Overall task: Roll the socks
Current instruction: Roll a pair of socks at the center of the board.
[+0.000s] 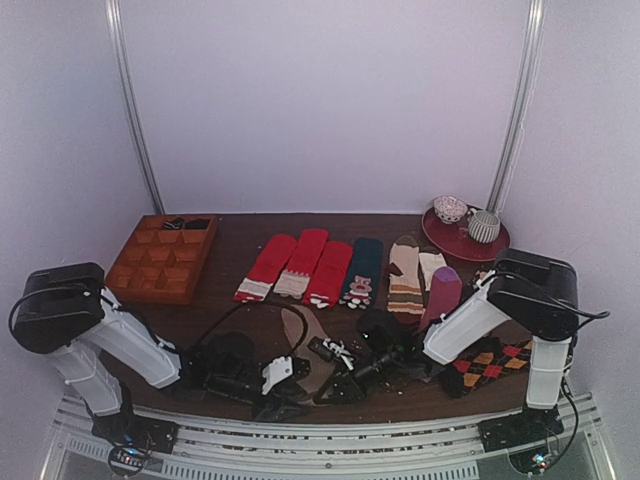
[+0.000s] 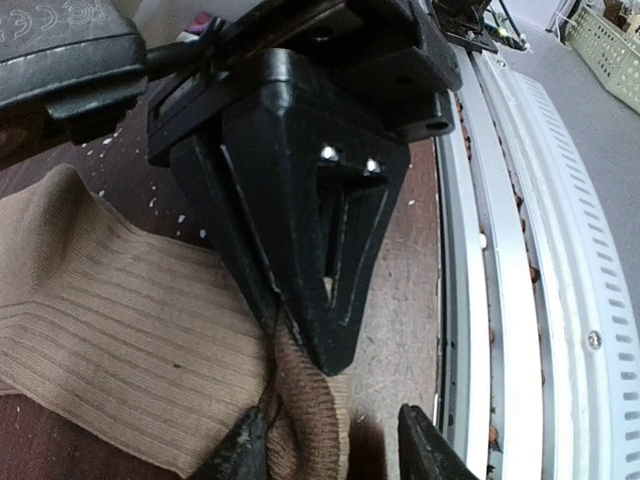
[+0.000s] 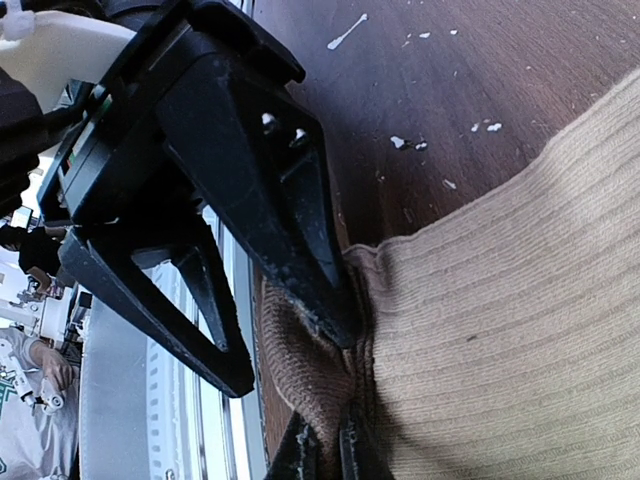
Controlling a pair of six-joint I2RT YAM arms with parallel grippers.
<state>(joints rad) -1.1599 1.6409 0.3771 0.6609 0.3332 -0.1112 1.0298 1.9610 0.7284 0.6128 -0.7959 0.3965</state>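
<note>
Right wrist view — right jaws pinch the socks (image 3: 500, 300) at their edge; left jaws, parted, straddle that fold.

No readable text, labels or numbers anywhere, pale curved marks on a black housing (image 2: 60, 30) illegible

The left arm (image 1: 125, 345) and right arm (image 1: 465, 322) are showing white tubular links between bulky black joint housings, with black cables (image 1: 592, 315) trailing off the shoulders. The right gripper (image 2: 322, 355) is wearing black wedge fingers (image 2: 300, 200), two silver screws (image 2: 327, 152) glinting. A white bracket (image 1: 276, 372), possibly a camera mount, is sitting at the left wrist.
</note>
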